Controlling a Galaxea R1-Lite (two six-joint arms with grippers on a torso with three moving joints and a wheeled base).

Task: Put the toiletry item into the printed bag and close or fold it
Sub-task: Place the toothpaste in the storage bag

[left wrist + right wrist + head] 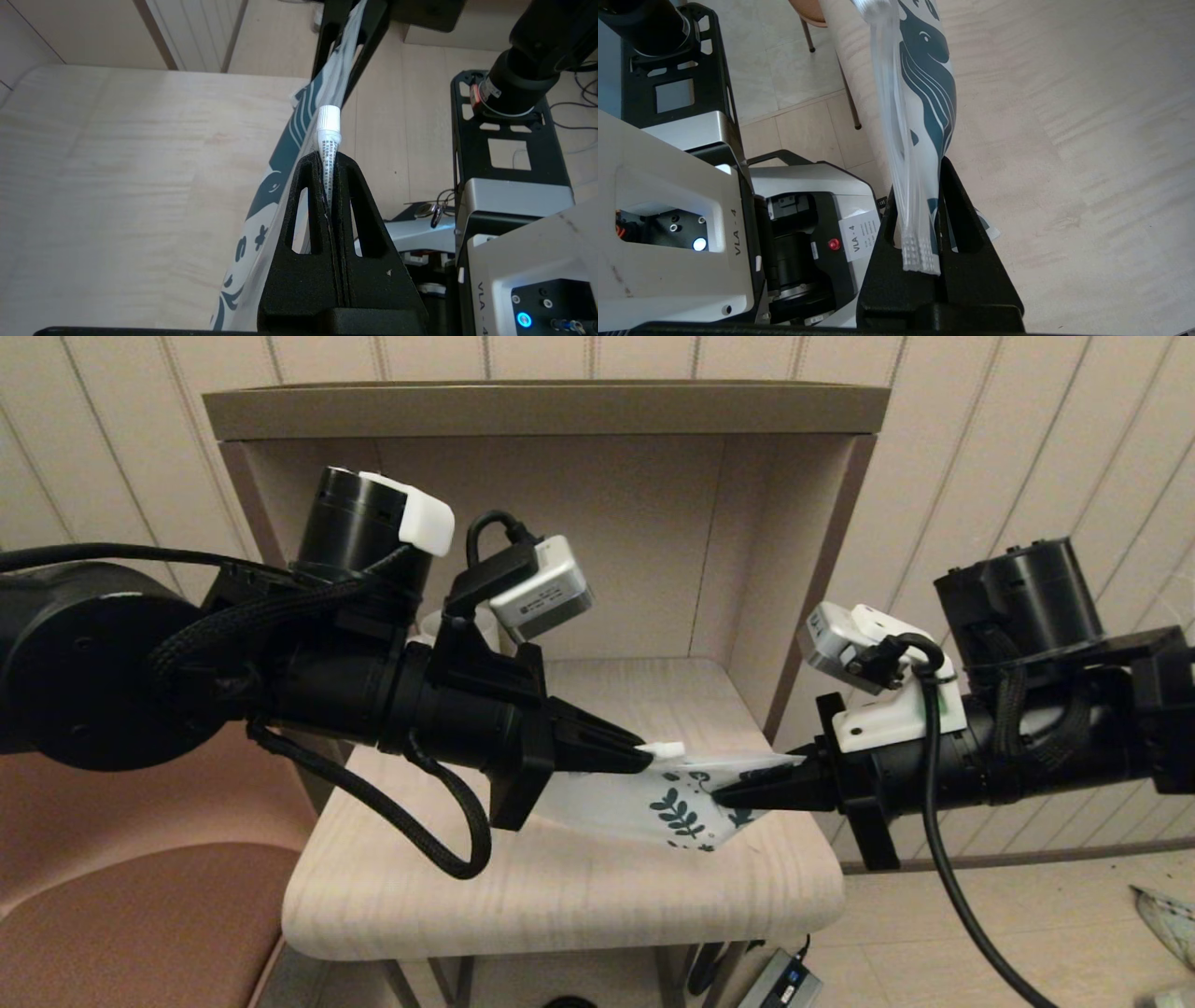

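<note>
Two black robot arms meet at the centre of the head view, above a pale wood-grain worktop (560, 896). The left end effector (642, 754), reaching in from the left of the frame, is clamped on the toiletry item (328, 140), a slim white tube whose cap pokes out past the fingertips. The right end effector (721, 793), reaching in from the right, is pinched on the white zip edge of the printed bag (653, 803), which hangs between the two arms just above the worktop, teal leaf prints facing the camera.

The likely trouble: the bag's mouth looks flat and closed, held at one end only. The tube's cap touches or lies just beside the bag's edge, so it may push against fabric rather than enter, slide down the outside, or drag the bag out of the right grip.

The worktop sits inside a tan open-fronted cabinet (541, 411), against cream panelled walls (1027, 448). A reddish-brown seat (121, 915) fills the lower left; tiled floor (1027, 933) shows at lower right.
</note>
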